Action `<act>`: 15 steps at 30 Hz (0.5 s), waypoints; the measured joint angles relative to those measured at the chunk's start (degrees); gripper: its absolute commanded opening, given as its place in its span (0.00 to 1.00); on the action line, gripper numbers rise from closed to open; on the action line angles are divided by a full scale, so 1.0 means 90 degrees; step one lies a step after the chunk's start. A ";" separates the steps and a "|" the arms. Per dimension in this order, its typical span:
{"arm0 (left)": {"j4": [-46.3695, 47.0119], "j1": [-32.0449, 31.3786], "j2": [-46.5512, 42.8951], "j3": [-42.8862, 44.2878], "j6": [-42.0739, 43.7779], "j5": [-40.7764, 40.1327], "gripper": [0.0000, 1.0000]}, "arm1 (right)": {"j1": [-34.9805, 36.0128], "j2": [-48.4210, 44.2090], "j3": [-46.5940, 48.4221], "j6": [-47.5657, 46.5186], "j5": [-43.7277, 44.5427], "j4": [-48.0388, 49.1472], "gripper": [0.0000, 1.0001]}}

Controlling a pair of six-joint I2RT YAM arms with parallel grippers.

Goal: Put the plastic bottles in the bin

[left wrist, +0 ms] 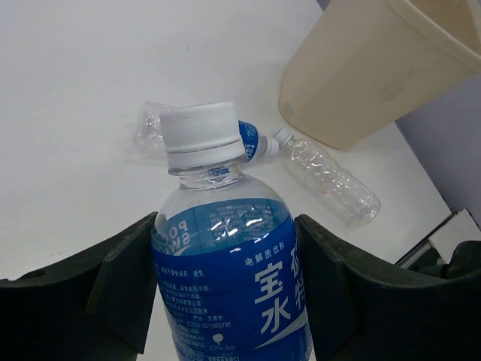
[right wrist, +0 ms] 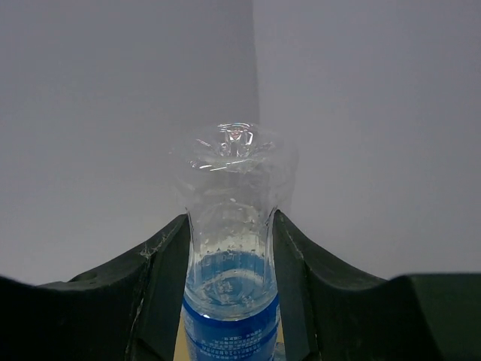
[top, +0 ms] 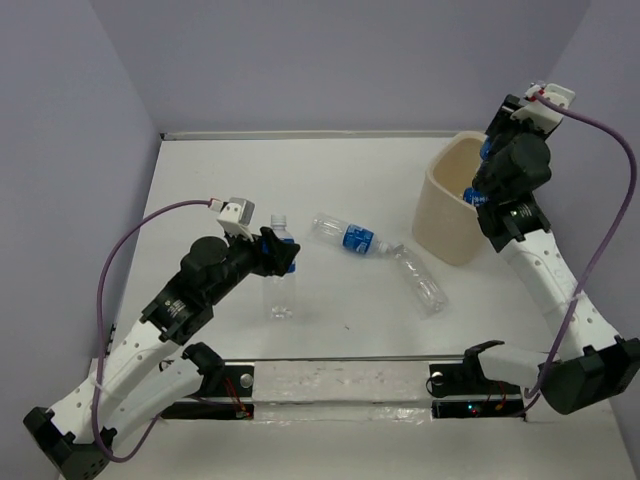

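Note:
My left gripper (top: 281,252) is shut on an upright blue-labelled bottle (top: 282,285) held above the table, with the white cap (left wrist: 199,135) above the fingers. In the left wrist view the black pads (left wrist: 120,278) press both sides of the label (left wrist: 225,286). My right gripper (top: 479,177) is shut on another blue-labelled bottle (right wrist: 229,226) and holds it over the opening of the cream bin (top: 447,220). A labelled bottle (top: 350,237) and an unlabelled one (top: 420,281) lie on the table between my left gripper and the bin.
The two lying bottles touch end to end just left of the bin, and they also show in the left wrist view (left wrist: 331,180). Purple walls enclose the table on three sides. The bin (left wrist: 361,83) stands near the right wall.

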 measured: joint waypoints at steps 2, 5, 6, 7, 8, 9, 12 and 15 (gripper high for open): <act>0.0063 0.0017 0.0007 0.0000 -0.0007 0.0080 0.15 | -0.0080 0.0121 -0.0503 -0.0078 -0.0075 0.0172 0.39; 0.0228 0.0041 0.0083 0.0000 -0.0051 0.0211 0.15 | -0.0080 0.0160 -0.1256 0.0046 -0.0223 0.0146 0.77; 0.0306 0.0044 0.0170 0.0002 -0.0080 0.0284 0.15 | -0.0080 0.0138 -0.1416 0.0141 -0.0277 0.0085 0.83; 0.0342 0.0044 0.0282 0.0032 -0.0107 0.0352 0.15 | -0.0078 0.0104 -0.1554 0.0270 -0.0369 -0.0039 0.89; 0.0367 0.0044 0.0396 0.0083 -0.0131 0.0418 0.15 | -0.0078 0.0049 -0.1598 0.0454 -0.0466 -0.0287 0.90; 0.0357 0.0044 0.0578 0.0194 -0.0153 0.0476 0.15 | -0.0078 -0.0022 -0.1598 0.0629 -0.0551 -0.0461 0.90; 0.0410 0.0041 0.1134 0.0622 -0.0197 0.0612 0.15 | -0.0078 -0.0427 -0.1571 0.1212 -0.0896 -0.1076 0.89; 0.0520 -0.0041 0.1831 0.1365 -0.0260 0.0656 0.15 | -0.0078 -0.1035 -0.1571 0.1928 -0.1489 -0.1744 0.87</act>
